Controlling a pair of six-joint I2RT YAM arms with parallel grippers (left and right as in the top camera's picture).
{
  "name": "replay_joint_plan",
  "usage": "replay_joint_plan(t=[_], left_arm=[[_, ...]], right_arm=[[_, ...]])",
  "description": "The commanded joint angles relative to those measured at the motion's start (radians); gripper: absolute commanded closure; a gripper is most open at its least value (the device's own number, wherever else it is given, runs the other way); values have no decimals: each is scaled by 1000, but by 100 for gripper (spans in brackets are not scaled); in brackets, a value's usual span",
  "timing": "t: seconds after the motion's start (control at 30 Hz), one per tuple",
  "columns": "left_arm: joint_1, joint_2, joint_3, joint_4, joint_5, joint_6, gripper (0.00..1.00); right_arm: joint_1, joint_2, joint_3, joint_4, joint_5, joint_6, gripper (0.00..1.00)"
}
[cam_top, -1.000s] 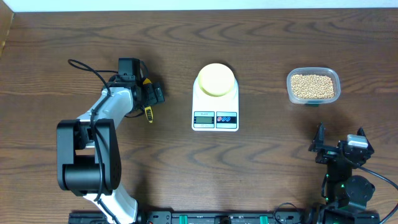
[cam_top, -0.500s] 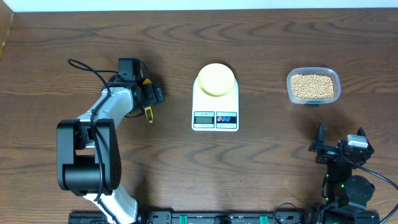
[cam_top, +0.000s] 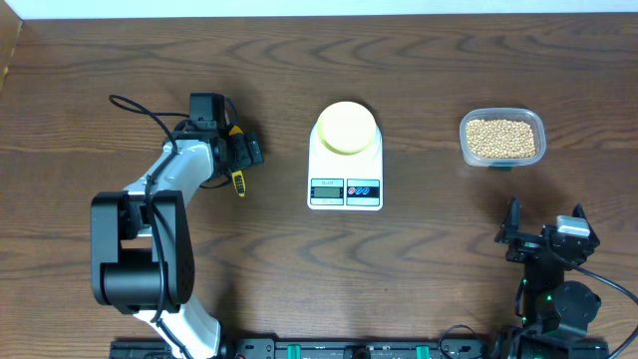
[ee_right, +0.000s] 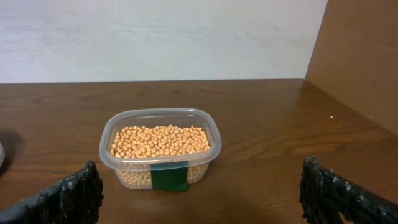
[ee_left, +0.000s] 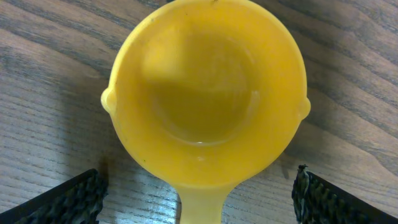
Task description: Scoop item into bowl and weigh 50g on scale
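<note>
The yellow long-handled scoop [ee_left: 205, 93] lies empty on the table, right under my left gripper [ee_left: 199, 202]. Its handle runs between the two wide-apart fingers [ee_left: 62, 202] without touching them. From overhead, the left gripper [cam_top: 239, 153] covers most of the scoop [cam_top: 239, 183]. The pale-yellow bowl [cam_top: 346, 128] sits on the white scale [cam_top: 345, 189] at mid-table. The beans [ee_right: 160, 140] fill a clear tub [ee_right: 205, 162] in front of my right gripper [ee_right: 202, 199], which is open and empty. In the overhead view that gripper [cam_top: 543, 231] is well short of the beans [cam_top: 501, 138].
A black cable [cam_top: 140, 108] loops in the air beside the left arm. A brown side wall [ee_right: 360, 56] rises to the right of the tub. Bare wood table [cam_top: 429, 239] lies between the scale and the right arm.
</note>
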Motion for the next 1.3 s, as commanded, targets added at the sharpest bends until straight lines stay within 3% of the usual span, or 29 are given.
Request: replay_joint_plan(t=[0.0, 0.2, 0.3, 0.57, 0.73, 1.0, 1.13, 1.2, 1.27], left_arm=[[2, 13, -29, -10, -1, 1, 2], [2, 13, -29, -10, -1, 1, 1], [2, 13, -29, -10, -1, 1, 10], [2, 13, -29, -10, -1, 1, 20], [2, 13, -29, -10, -1, 1, 33], [2, 13, -29, -10, -1, 1, 46], [2, 13, -29, -10, -1, 1, 45], [2, 13, -29, -10, -1, 1, 28], [2, 13, -29, -10, -1, 1, 25]], right_arm=[[3, -2, -1, -5, 5, 13, 1], [3, -2, -1, -5, 5, 13, 1], [3, -2, -1, -5, 5, 13, 1], [3, -2, -1, -5, 5, 13, 1], [3, -2, -1, -5, 5, 13, 1], [3, -2, -1, -5, 5, 13, 1], [3, -2, -1, -5, 5, 13, 1], [3, -2, -1, -5, 5, 13, 1], [3, -2, -1, -5, 5, 13, 1]])
